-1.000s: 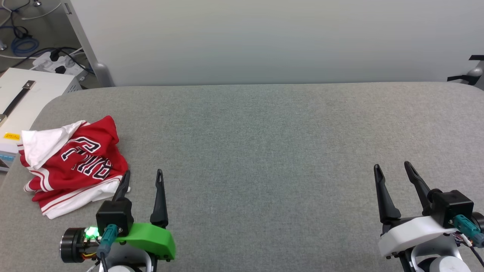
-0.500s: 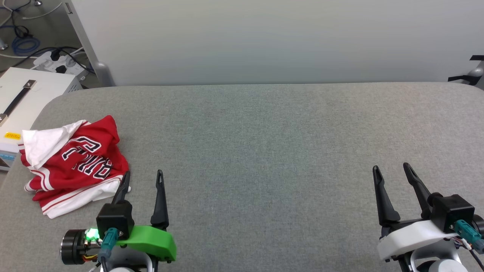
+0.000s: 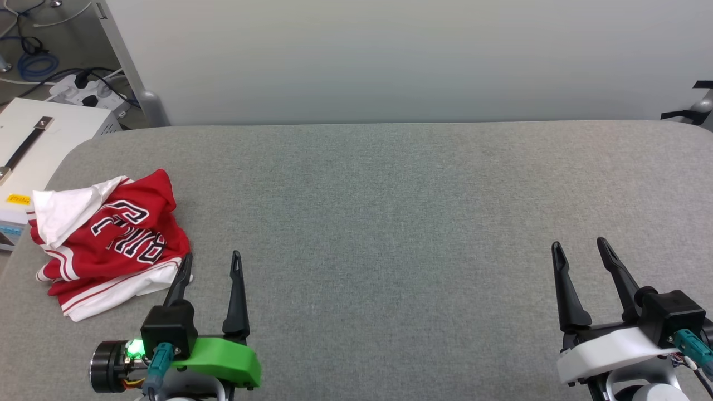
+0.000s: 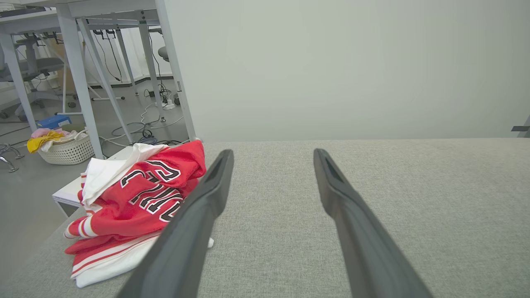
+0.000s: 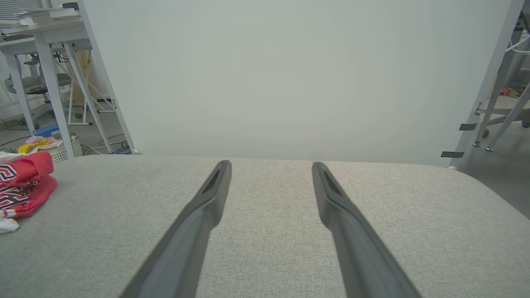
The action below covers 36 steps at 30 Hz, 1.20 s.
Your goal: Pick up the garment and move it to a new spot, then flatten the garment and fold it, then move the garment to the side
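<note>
the red jersey tee (image 3: pixel 106 239) sits crumpled at the left end of the grey table (image 3: pixel 390 195), just beside my left gripper (image 3: pixel 211 254). it and the right gripper (image 3: pixel 578 243) are both spread wide, empty. the tee looks light, floppy, probably slippery, so i'd pinch a thick bunched fold up top, not the loose white hem.

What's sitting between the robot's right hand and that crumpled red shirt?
From the right hand, the head view shows a long bare stretch of grey table, then the left hand right beside the red shirt.
</note>
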### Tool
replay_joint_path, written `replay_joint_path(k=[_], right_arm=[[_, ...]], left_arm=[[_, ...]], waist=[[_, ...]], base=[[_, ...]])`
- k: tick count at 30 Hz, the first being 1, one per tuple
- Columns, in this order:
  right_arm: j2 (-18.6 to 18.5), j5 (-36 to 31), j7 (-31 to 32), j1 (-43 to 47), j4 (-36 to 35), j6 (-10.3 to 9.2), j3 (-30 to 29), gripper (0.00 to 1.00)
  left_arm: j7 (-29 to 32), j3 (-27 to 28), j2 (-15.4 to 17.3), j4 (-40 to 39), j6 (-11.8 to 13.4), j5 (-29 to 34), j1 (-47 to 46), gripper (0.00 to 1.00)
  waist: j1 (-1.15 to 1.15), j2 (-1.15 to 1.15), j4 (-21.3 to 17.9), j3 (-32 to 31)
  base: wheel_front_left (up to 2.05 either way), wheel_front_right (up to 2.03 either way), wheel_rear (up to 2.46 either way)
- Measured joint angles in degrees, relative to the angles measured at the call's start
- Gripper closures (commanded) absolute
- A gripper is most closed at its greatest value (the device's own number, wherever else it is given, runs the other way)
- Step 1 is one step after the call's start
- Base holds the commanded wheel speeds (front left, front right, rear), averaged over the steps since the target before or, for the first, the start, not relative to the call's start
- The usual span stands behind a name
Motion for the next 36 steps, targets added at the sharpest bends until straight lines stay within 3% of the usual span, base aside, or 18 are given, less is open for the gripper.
replay_joint_path(k=[36], right_arm=[[-0.02,2.87,-4.15,2.55,-0.88,-0.01,0.33,0.00]], left_arm=[[-4.34,-1.30,-0.01,-0.37,0.97,-0.52,1.72,0.00]], waist=[[0.00,0.00,0.16,-0.36]], base=[[0.00,0.00,0.00]])
